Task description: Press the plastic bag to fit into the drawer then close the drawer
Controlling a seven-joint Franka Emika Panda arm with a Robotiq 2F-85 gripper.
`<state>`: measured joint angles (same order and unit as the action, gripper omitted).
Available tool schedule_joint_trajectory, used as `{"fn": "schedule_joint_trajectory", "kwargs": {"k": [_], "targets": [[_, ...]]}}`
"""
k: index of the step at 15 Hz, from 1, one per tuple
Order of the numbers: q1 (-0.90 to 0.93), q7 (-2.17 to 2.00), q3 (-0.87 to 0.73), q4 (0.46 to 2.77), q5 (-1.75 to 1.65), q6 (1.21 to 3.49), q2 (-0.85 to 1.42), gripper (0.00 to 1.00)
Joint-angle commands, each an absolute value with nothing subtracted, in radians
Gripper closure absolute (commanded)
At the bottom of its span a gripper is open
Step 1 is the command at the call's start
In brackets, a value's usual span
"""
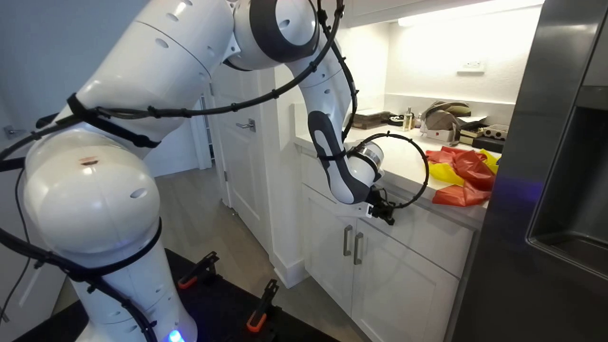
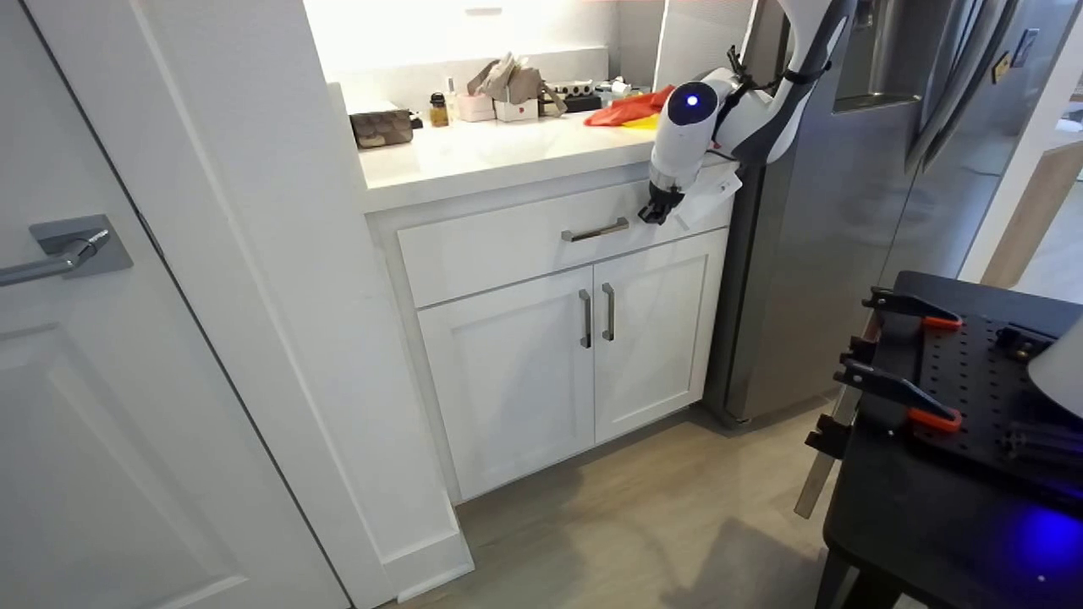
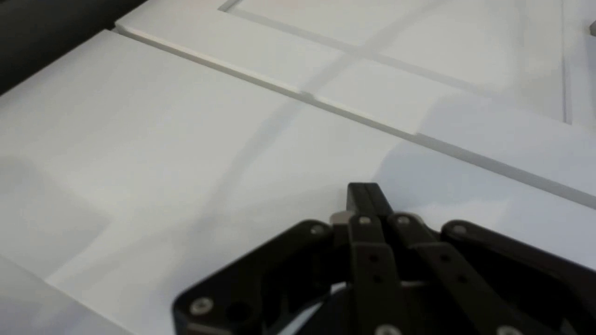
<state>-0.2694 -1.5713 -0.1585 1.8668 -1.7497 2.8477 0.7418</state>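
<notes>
The white drawer [image 2: 482, 254] under the counter looks shut, its front about flush with the cabinet doors below. Its front also shows in an exterior view [image 1: 432, 232] and fills much of the wrist view [image 3: 186, 153]. The drawer handle [image 2: 595, 231] is a metal bar. My gripper [image 2: 651, 216] is at the drawer front, to the right of the handle there. In the wrist view the fingertips [image 3: 365, 188] are together with nothing between them. I cannot tell whether they touch the drawer. No plastic bag shows in the drawer; its inside is hidden.
Crumpled red and yellow plastic [image 1: 468, 175] lies on the counter [image 2: 482, 165]; I cannot tell if it is the bag. Bottles and boxes stand at the back. A steel fridge [image 2: 812, 254] adjoins the cabinet. Cabinet doors [image 2: 516, 372] with handles are below.
</notes>
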Motion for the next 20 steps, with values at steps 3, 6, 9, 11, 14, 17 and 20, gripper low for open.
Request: {"fn": "schedule_joint_trajectory", "kwargs": {"k": [3, 6, 9, 11, 14, 17, 20], "targets": [[-0.288, -1.47, -0.16, 1.773, -1.725, 2.873, 0.785, 1.0], [-0.291, -1.438, -0.158, 1.775, -1.71, 2.878, 0.782, 1.0], [-0.298, -1.383, -0.151, 1.785, -1.654, 2.894, 0.774, 0.68], [-0.303, -1.329, -0.14, 1.798, -1.597, 2.904, 0.767, 0.54], [-0.316, -1.204, -0.105, 1.849, -1.453, 2.909, 0.73, 0.3], [-0.343, -1.047, -0.037, 1.908, -1.287, 2.885, 0.67, 0.07], [-0.31, -0.805, -0.015, 2.013, -0.99, 2.853, 0.56, 0.0]]}}
